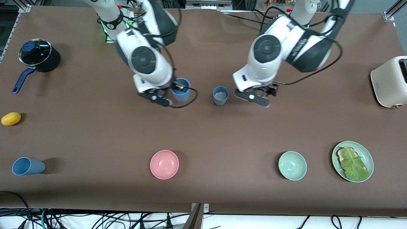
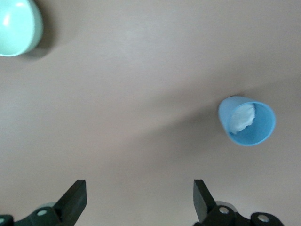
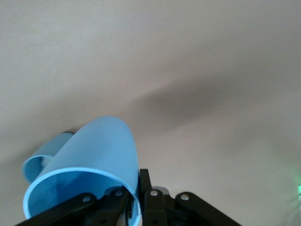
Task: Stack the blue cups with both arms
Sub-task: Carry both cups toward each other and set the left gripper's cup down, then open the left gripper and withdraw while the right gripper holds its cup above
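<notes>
My right gripper (image 1: 173, 93) is shut on the rim of a blue cup (image 1: 182, 90), one finger inside and one outside, and holds it tilted over the middle of the table; the right wrist view shows that gripper (image 3: 136, 190) and the cup (image 3: 101, 146). A second blue cup (image 1: 220, 95) stands upright beside it, toward the left arm's end, with something white and crumpled inside; it also shows in the left wrist view (image 2: 247, 121). My left gripper (image 1: 259, 95) hangs open and empty beside that cup (image 2: 139, 202). A third blue cup (image 1: 28, 166) stands upright near the front edge, at the right arm's end.
A pink bowl (image 1: 164, 164) and a pale green bowl (image 1: 292, 165) sit nearer the front camera. A green plate (image 1: 367, 156) holds toast and lettuce. A toaster (image 1: 391, 81), a lidded pot (image 1: 35, 52) and a yellow fruit (image 1: 11, 118) stand at the table's ends.
</notes>
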Controlling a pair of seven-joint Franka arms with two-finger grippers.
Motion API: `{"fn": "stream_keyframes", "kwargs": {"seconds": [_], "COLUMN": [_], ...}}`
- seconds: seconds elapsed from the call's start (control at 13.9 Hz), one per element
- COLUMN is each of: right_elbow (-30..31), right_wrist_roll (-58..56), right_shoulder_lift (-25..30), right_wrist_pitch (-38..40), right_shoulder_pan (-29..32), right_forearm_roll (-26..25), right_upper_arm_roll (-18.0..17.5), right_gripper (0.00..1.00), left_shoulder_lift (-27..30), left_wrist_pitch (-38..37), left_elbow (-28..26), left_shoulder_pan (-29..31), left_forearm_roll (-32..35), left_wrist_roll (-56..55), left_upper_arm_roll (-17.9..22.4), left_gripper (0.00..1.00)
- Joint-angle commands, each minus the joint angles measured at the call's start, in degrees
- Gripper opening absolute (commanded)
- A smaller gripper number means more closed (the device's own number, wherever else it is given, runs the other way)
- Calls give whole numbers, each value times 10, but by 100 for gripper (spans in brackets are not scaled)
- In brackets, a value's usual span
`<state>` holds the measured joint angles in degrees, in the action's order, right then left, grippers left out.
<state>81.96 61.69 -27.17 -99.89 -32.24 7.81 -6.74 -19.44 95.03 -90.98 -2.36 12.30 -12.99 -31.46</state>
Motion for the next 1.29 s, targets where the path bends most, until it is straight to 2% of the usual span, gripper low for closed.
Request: {"fn": "stream_keyframes", "kwargs": {"seconds": [0.0,0.14,0.5,0.65,0.72,0.93,1.08,1.22], "right_elbow": [-136,-172,-174,-174,-174,-167,-167,-155], "right_wrist_roll": [61,90,105,117,127,128,127,127], "right_shoulder_lift": [-91,-123,-145,-153,-160,-164,-163,-163], "right_wrist_pitch": [11,-6,-54,-64,-72,-66,-58,-57], "right_shoulder_pan": [-34,-53,-70,-80,-82,-89,-88,-90], "right_forearm_roll": [6,6,26,26,26,42,43,44], "right_upper_arm_roll": [5,5,-3,-4,-4,-5,-4,-4], "right_gripper": [0,0,0,0,0,0,0,0], "left_shoulder_lift": [3,14,95,106,114,149,173,235], "left_wrist_pitch": [-27,-36,-59,-99,-105,-103,-90,-12], "left_elbow": [17,17,18,57,69,49,14,-87], "left_shoulder_pan": [44,65,122,155,162,99,39,13], "left_forearm_roll": [6,6,-19,-65,-87,-108,-114,-144], "left_wrist_roll": [62,76,75,76,77,85,103,132], "left_upper_arm_roll": [-4,-4,-4,0,14,120,203,260], "left_gripper": [100,100,100,100,100,100,100,100]}}
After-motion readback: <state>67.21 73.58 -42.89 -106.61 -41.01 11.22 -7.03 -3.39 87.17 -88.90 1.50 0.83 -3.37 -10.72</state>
